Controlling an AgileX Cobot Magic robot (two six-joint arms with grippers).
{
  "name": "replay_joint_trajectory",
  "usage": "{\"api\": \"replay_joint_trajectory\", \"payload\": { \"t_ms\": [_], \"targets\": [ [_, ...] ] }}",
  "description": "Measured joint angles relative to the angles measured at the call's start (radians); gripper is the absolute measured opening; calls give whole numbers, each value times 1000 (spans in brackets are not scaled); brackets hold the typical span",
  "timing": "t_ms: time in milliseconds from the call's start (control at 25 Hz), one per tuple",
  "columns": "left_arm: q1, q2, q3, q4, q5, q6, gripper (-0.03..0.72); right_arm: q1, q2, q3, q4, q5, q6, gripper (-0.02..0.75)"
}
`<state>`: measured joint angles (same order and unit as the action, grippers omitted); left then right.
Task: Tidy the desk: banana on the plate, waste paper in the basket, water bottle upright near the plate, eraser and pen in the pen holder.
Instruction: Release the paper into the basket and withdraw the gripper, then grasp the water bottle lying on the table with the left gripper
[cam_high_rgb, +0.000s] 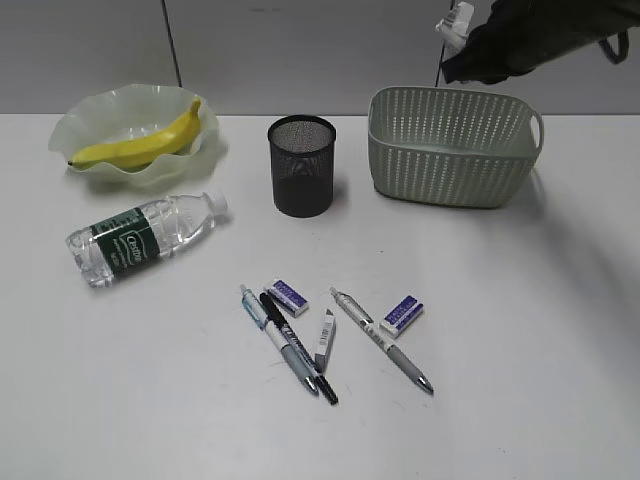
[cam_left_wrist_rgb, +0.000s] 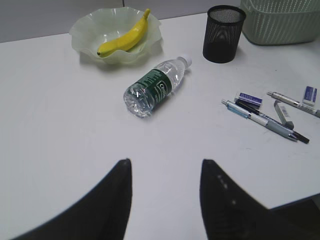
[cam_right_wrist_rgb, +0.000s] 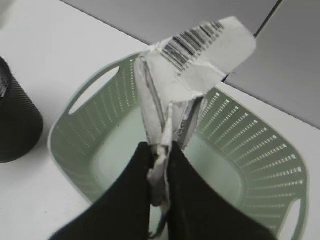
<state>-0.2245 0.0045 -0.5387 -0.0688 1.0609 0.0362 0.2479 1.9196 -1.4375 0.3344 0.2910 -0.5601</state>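
My right gripper is shut on the waste paper, a creased white sheet with a barcode, and holds it above the sage green basket. In the exterior view the paper shows at the top right over the basket. The banana lies in the pale green plate. The water bottle lies on its side in front of the plate. The black mesh pen holder stands mid-desk. Pens and erasers lie at the front. My left gripper is open and empty above bare desk.
Three pens and three small erasers are spread in a loose group on the white desk. A grey wall panel stands behind the desk's far edge.
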Motion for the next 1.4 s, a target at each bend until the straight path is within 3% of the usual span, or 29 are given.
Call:
{"api": "replay_joint_trajectory", "payload": {
  "t_ms": [120,200,360,480,760,920,1120,1400],
  "targets": [
    [0,0,0,0,0,0,335,0,72,0,0,-60,0,90],
    [0,0,0,0,0,0,335,0,109,0,0,-81,5,177],
    [0,0,0,0,0,0,335,0,147,0,1,-106,75,430],
    [0,0,0,0,0,0,335,0,137,0,21,-103,105,526],
    [0,0,0,0,0,0,335,0,-16,0,28,169,187,552],
    [0,0,0,0,0,0,335,0,-112,-1,-76,354,351,553],
    [0,0,0,0,0,0,335,0,-197,6,-127,644,397,553],
    [0,0,0,0,0,0,335,0,-401,211,-164,797,464,553]
  ]
}}
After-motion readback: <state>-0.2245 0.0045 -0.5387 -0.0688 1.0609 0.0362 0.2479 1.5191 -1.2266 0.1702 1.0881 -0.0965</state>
